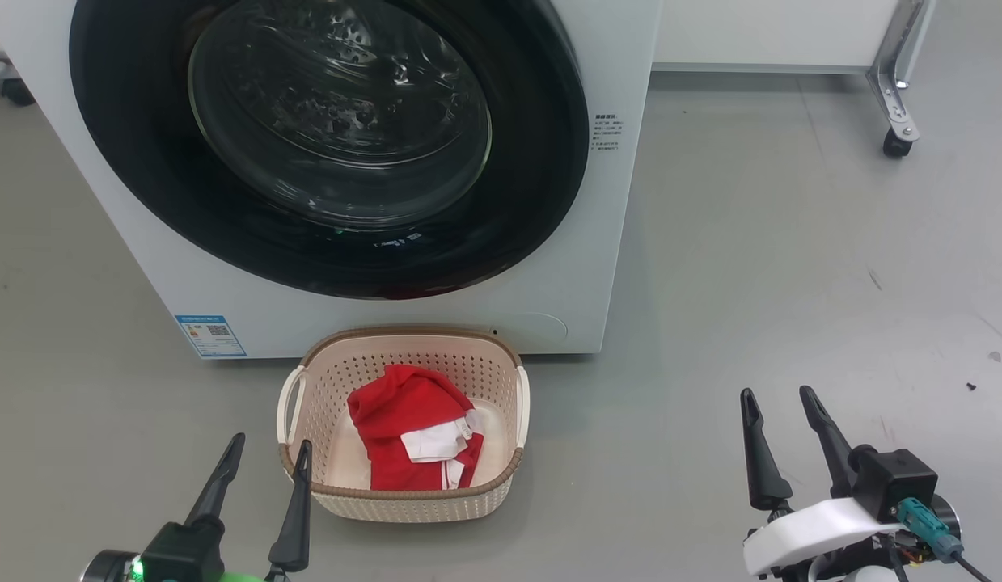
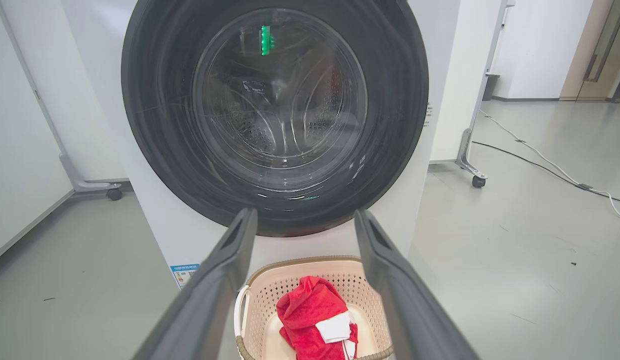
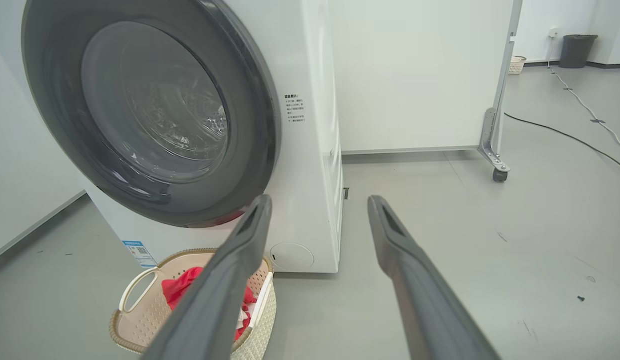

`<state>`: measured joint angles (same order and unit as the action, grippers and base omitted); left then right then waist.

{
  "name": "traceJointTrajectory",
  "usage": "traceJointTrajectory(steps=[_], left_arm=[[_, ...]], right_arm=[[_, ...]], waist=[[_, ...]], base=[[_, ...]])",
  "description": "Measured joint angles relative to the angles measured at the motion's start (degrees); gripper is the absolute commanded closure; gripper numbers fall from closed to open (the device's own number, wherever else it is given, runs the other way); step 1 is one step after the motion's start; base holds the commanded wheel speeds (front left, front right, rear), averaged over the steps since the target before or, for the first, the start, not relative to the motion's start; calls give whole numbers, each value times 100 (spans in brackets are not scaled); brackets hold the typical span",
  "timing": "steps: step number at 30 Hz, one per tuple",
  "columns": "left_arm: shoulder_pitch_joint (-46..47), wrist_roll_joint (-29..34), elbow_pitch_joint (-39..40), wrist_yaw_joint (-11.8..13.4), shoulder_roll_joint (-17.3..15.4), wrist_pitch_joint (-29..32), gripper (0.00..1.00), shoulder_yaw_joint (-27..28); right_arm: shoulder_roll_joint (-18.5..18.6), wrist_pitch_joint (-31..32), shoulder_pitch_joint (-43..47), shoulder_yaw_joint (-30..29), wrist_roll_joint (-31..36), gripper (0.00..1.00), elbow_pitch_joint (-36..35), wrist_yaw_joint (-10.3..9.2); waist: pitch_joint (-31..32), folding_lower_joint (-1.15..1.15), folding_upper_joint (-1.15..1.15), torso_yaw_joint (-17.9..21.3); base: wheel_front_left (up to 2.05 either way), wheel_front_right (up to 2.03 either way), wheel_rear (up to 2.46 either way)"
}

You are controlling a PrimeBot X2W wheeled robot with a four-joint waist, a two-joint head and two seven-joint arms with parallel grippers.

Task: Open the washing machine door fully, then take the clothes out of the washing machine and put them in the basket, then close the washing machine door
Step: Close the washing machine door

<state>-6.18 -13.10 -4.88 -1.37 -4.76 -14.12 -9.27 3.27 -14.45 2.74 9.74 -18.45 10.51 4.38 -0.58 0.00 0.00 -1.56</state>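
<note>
One red garment [image 1: 412, 428] with white patches, crumpled in basket [image 1: 501, 380]

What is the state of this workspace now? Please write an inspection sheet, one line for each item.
Surface: grey floor, bare apart from small marks.
Job's things: washing machine door looks shut on the washing machine; red clothes lie inside the basket in front of it.
Clutter: a few dark specks on the floor at the right.
Claws: left claw open, empty, beside the basket's rim; right claw open, empty, above bare floor.
Cables: black cable and white cable run across the floor.
Surroundings: white panel on castors beside the machine; dark bin far off.
</note>
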Motion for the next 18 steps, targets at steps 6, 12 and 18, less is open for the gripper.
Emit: traceJointTrajectory(steps=[6,12,18], left_arm=[[-21,0,45,7,-5,1,0,0],[-98,0,105,7,-15,2,0,-1],[-99,0,166,8,-20,29,0,-1]], right_arm=[[-4,0,78,0,0,0,-91,-10],[-10,0,149,2,0,0,-165,-44],[-20,0,251,19,0,0,-221,-51]], waist=[[18,0,0,-17],[31,0,0,-24],[32,0,0,-14]], base=[[0,0,0],[0,0,0],[0,0,0]])
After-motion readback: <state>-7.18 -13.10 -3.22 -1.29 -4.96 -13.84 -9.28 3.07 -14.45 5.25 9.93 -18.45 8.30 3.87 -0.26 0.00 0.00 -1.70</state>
